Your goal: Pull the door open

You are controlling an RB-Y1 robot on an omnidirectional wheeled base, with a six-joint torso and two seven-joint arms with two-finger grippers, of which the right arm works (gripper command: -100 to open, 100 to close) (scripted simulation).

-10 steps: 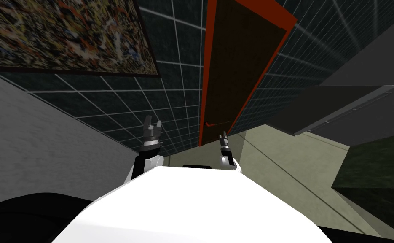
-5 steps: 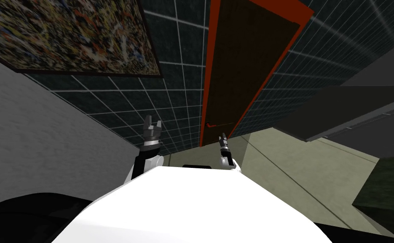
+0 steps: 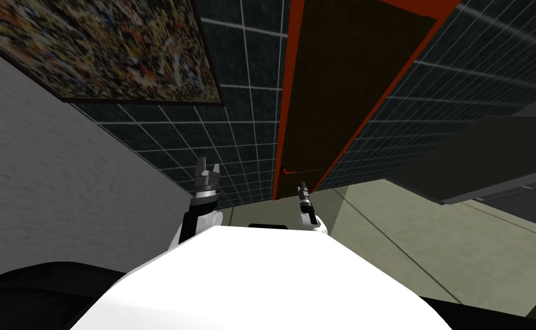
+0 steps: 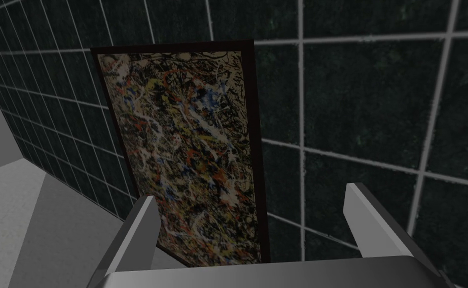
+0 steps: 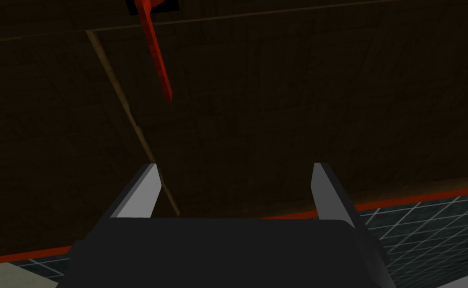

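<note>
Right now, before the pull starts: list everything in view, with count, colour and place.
door: one, dark brown, in the tiled wall, ahead of my right arm
door frame: one, red, around the door
handle: one, red lever, on the door near its left edge
painting: one, multicoloured splatter in a dark frame, on the tiled wall left of the door
tiled wall: one, dark with pale grid lines, ahead
side wall: one, grey, on my left
floor: pale olive, ahead on my right
slab: one, dark grey, far right; cannot tell what it is
left gripper: one, open, pointed at the painting
right gripper: one, open, facing the door, apart from the handle
</note>
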